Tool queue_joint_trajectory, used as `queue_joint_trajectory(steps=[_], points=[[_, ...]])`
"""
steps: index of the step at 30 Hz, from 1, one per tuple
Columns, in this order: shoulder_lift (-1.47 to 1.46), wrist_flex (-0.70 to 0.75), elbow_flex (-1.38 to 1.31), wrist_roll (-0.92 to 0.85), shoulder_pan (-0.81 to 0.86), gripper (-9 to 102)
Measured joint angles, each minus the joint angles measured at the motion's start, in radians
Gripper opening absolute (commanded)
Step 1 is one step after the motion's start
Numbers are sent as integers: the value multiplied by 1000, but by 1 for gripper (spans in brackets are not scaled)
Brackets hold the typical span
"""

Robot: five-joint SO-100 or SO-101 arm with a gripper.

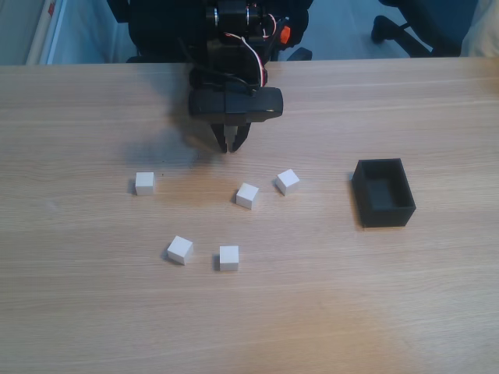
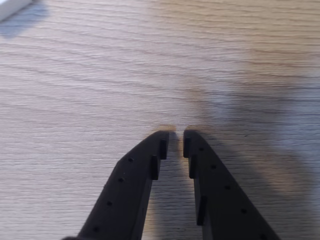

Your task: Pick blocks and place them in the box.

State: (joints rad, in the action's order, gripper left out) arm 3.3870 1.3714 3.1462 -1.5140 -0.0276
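I see the pale wood-grain table (image 1: pixel 390 312) spread wide, the small black open-topped box (image 1: pixel 383 192) at middle right, empty, waiting for its load. My black two-finger gripper (image 1: pixel 231 146) hangs at upper centre, tips nearly pressed together with only a sliver between them (image 2: pixel 175 142), holding nothing. Five small white cubes (image 1: pixel 247 195) lie scattered through the middle and lower left, well apart, so each looks reachable.

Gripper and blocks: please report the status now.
Gripper nearly shut, empty, above bare table. Five blocks loose on table. Box empty. Nothing in the way.
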Motion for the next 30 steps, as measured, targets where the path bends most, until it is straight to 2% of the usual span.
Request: queue_joint_trajectory(steps=[8,11,19,23,30], points=[[0,-3,0,23,-23,0],[-12,-43,-5,55,-55,4],[-287,-295,-156,218,-166,19],[-482,-356,-295,273,-187,25],[-747,-494,-414,304,-167,27]])
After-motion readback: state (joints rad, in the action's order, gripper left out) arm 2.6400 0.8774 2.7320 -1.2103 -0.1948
